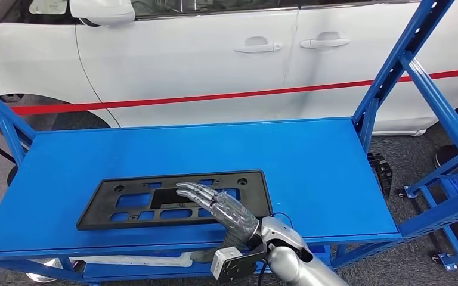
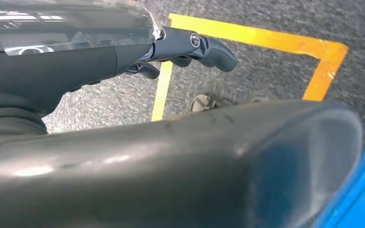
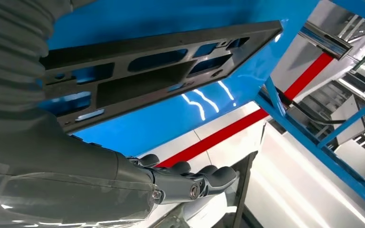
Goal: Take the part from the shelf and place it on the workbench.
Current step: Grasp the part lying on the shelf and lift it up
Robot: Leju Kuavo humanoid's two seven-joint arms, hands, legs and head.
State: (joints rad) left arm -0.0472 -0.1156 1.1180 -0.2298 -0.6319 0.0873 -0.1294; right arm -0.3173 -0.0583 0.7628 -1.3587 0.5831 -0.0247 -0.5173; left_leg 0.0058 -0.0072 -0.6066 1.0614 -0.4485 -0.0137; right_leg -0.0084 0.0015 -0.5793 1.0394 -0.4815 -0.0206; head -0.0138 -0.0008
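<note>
A flat black plastic part (image 1: 176,201), a long rectangular frame pierced by several rectangular and rounded cut-outs with small round holes near its far corners, lies flat on the blue workbench (image 1: 310,173), in the near-left portion of the top close to the front edge. In the right wrist view the same part (image 3: 157,71) shows as a dark slab with raised ribs between its openings, resting on the glossy blue surface (image 3: 171,118).

The right hand (image 1: 214,205) reaches in from the near edge of the workbench, palm down, its fingers extended and held slightly apart over the middle of the part; whether the fingertips touch the part cannot be told. It grips nothing. The right wrist view shows its fingers (image 3: 190,180) straight and empty.

The left hand (image 2: 185,47) hangs over grey floor (image 2: 275,71) marked with yellow tape (image 2: 285,40), fingers loosely bent, holding nothing.

Beyond the workbench stands a white car (image 1: 214,53).
</note>
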